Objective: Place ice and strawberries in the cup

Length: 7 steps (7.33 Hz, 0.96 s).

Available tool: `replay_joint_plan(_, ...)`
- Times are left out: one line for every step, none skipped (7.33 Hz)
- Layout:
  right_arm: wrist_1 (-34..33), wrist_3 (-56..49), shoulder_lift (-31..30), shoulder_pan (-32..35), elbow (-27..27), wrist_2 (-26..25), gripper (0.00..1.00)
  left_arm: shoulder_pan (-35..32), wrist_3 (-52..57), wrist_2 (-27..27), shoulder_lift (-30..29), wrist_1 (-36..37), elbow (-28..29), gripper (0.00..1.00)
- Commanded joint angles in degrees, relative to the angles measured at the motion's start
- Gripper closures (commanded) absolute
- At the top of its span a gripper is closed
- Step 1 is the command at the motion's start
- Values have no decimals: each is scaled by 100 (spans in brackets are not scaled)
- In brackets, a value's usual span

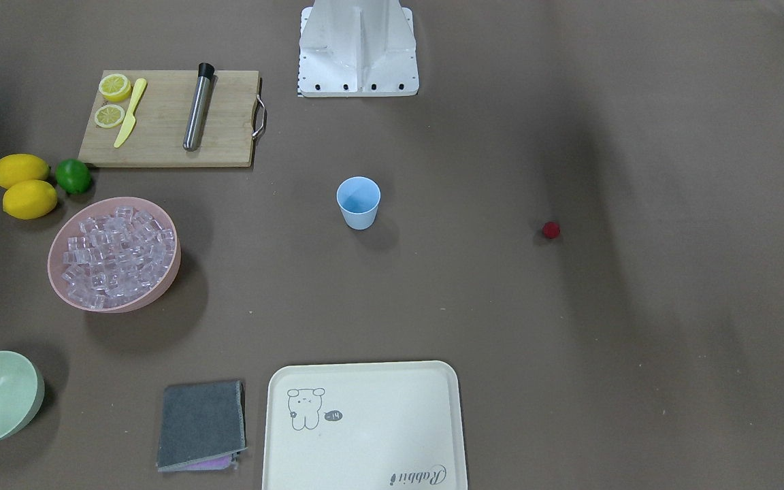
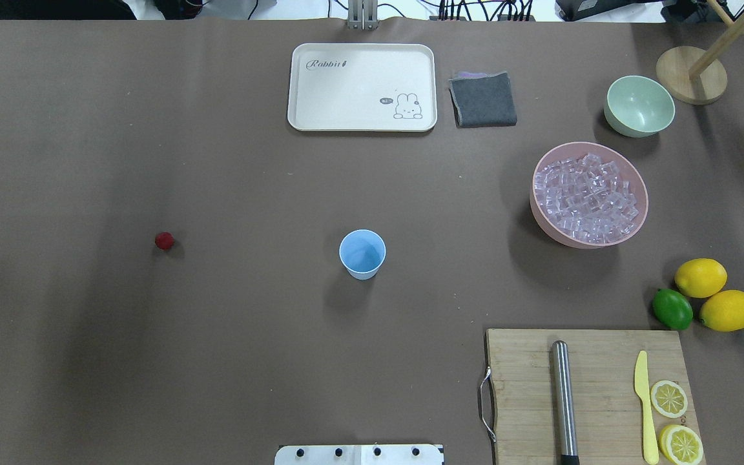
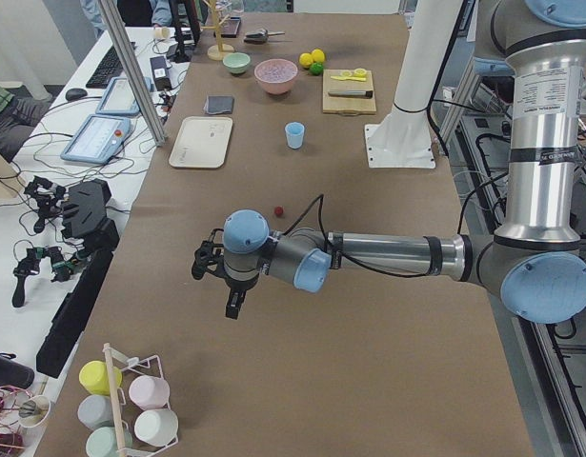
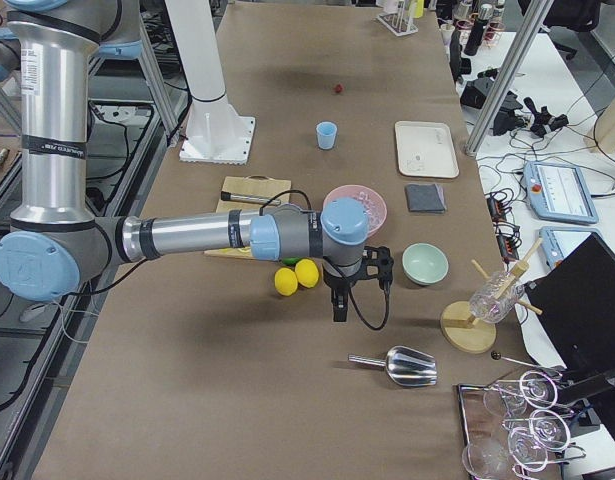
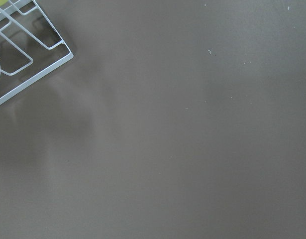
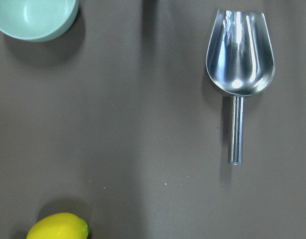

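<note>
Ice (image 2: 588,197), a heap of clear glassy cubes, fills the round pink bowl (image 2: 543,219) on the right side of the desk (image 2: 217,336). The left claw (image 3: 207,259) and right claw (image 4: 377,265) hover over opposite desk ends; whether apart or together, I cannot tell. The cup (image 2: 362,253), smooth light blue plastic and tapered, stands upright mid-desk, long axis vertical, mouth up, with bare brown surface all round. The strawberry (image 2: 164,241), small, round and dark red, lies well to its left in open room.

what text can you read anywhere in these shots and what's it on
"Rabbit": in script on the cream tray.
Speech bubble by the tray's rabbit drawing: "Hi".
Vertical lettering on the left arm and on the right arm: too small to read.
</note>
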Motion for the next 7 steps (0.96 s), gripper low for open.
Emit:
replay_joint_plan(-320, 130, 390, -156, 17, -36, 1, 0, 0, 0, -3, -7, 0, 2)
replay_joint_plan(-348, 618, 548, -375, 121, -245, 1, 0, 0, 0, -3, -7, 0, 2)
replay_joint_plan(-357, 997, 645, -629, 244, -465, 1, 0, 0, 0, -3, -7, -8, 2)
replay_joint_plan(-357, 1271, 794, -832, 289, -476, 1, 9, 0, 0, -3, -16, -9, 2)
replay_joint_plan(-357, 1778, 935, -1139, 368, -476, 1, 9, 0, 0, -3, -16, -9, 2)
replay_joint_plan(-357, 2323, 1119, -1429, 430, -485, 1, 9, 0, -9, -12, -16, -9, 2)
replay_joint_plan(-357, 2781, 1243, -1693, 508, -485, 1, 9, 0, -9, -3, -16, -9, 2)
